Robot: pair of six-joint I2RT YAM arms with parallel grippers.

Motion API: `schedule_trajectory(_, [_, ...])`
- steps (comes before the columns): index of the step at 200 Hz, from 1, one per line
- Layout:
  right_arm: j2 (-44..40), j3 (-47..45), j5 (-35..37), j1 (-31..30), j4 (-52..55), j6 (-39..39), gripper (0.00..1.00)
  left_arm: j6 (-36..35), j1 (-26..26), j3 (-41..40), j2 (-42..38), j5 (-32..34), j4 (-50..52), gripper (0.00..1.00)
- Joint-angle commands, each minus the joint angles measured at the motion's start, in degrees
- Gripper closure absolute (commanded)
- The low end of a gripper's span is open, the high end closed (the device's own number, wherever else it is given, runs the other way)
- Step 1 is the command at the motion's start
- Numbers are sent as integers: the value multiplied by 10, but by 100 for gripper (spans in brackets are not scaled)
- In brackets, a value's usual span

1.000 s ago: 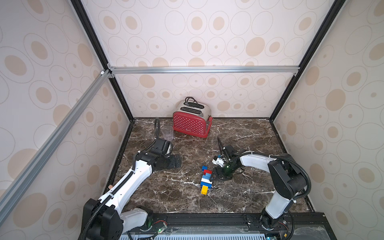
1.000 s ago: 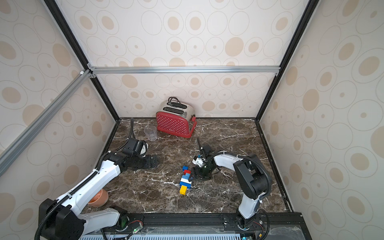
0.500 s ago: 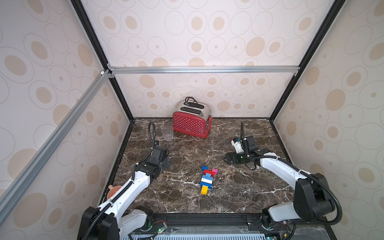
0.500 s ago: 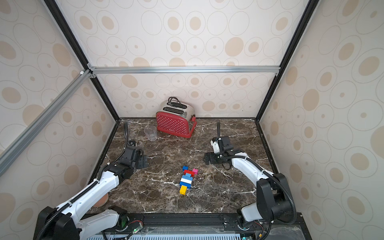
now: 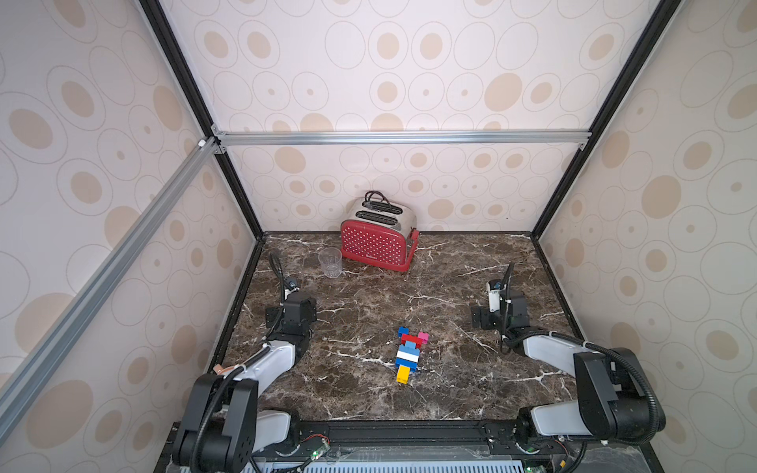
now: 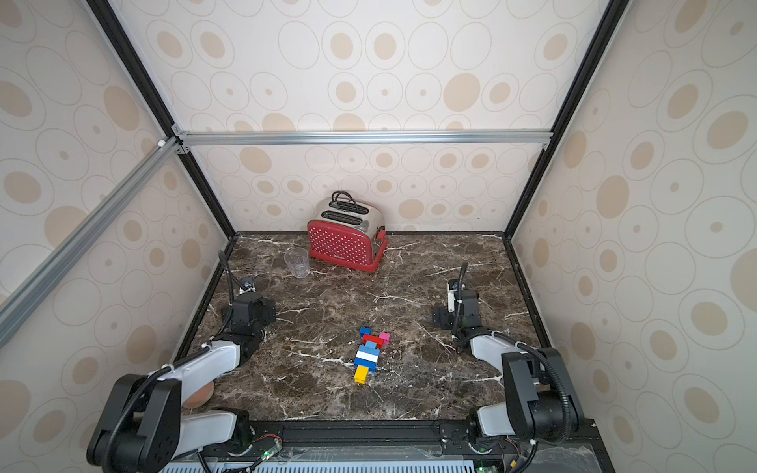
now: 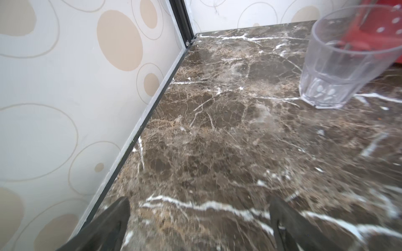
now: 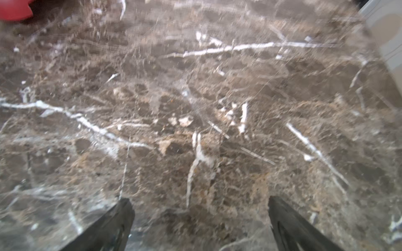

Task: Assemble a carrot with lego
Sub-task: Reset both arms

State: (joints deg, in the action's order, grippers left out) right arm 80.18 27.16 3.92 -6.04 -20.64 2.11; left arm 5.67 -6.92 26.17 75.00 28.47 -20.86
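Right arm [image 5: 545, 353] is pulling clear of the carrot [image 5: 408, 354], now lying alone on the bench [image 5: 348, 393], yellow tip to pink top looking complete; left fingers [image 7: 108, 223] and right fingers [image 8: 113, 223] are hanging spread, empty.

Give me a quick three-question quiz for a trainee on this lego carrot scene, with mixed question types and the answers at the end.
1. True or false: the right gripper is shut on a brick of the carrot.
2. What stands on the marble tabletop beside the red toaster? A) a mug B) a clear plastic cup C) a spoon
3. Fill in: the brick at the carrot's narrow end is ____.

Key
1. False: its jaws stand open and empty, apart from the carrot.
2. B
3. yellow
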Motion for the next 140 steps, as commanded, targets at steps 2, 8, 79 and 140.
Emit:
schedule_trajectory(2, [16,-15,-15,13,-170,21,0,-59,8,9,48,-18,-129,1])
schedule_trajectory(8, [25,-16,-18,15,-183,19,0,-67,8,6,61,-19,-162,1])
schedule_trajectory(79, [76,-70,-6,17,-322,18,0,-55,17,10,111,-28,-211,1])
schedule_trajectory(140, [75,-64,36,15,-309,3,0,-55,17,15,112,-31,-203,1])
